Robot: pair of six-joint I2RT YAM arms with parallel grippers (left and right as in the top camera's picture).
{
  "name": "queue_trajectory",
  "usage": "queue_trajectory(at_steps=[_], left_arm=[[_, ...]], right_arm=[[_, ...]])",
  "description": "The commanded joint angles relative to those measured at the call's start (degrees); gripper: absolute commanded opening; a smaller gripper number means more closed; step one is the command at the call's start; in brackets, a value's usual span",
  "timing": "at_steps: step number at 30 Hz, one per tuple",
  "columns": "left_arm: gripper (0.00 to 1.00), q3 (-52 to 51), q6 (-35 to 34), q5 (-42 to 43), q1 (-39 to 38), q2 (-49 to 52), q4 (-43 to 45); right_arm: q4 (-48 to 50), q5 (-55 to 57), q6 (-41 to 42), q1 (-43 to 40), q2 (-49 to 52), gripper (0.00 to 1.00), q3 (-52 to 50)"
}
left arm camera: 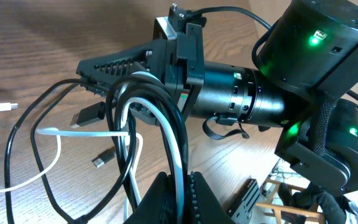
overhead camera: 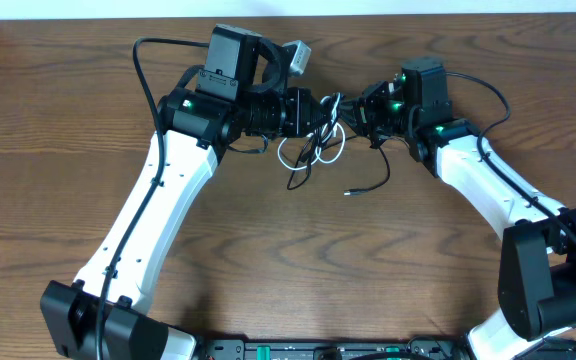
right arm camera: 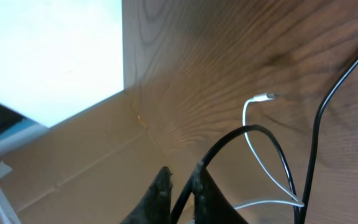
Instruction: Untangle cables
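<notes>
Clearly unfinished: black cable [right arm camera: 253,127] and white cable [left arm camera: 86,132] looped together mid-frame overhead; left gripper [left arm camera: 179,186] clamps both, right gripper [right arm camera: 180,180] pinches black cable.

Robot lab bench, seen from my remote station.
My left arm [overhead camera: 158,220] and right arm [overhead camera: 488,190] share a wood-grain tabletop [overhead camera: 298,270]. Beyond the right claw [right arm camera: 182,177], cardboard [right arm camera: 73,155] and a white panel [right arm camera: 42,43] border it.

The left jaws clamp the black cable [left arm camera: 165,103] and white cable [left arm camera: 175,155]
</notes>
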Motion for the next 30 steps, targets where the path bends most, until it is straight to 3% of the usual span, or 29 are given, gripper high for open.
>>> queue_trajectory(at_steps=[1,3,7,11,18,30], left_arm=[[0.08,0.3,0.2,0.5,-0.2,0.2,0.0],[0.08,0.3,0.2,0.5,-0.2,0.2,-0.1],[0.08,0.2,0.2,0.5,-0.2,0.2,-0.1],[0.07,0.2,0.2,0.5,-0.2,0.2,-0.1],[0.08,0.2,0.1,0.6,-0.5,0.2,-0.1],[0.08,0.2,0.1,-1.0,-2.8,0.2,0.5]], right_arm=[[-0.2,-0.5,0.1,0.6,0.3,0.06,0.0],[-0.2,-0.5,0.1,0.6,0.3,0.09,0.0],[-0.1,-0.9,0.2,1.0,0.3,0.33,0.0],[0.1,-1.3,0.7,1.2,0.3,0.42,0.0],[0.1,-1.3,1.9,1.9,0.3,0.35,0.0],[-0.3,-0.8,0.0,1.9,0.3,0.07,0.0]])
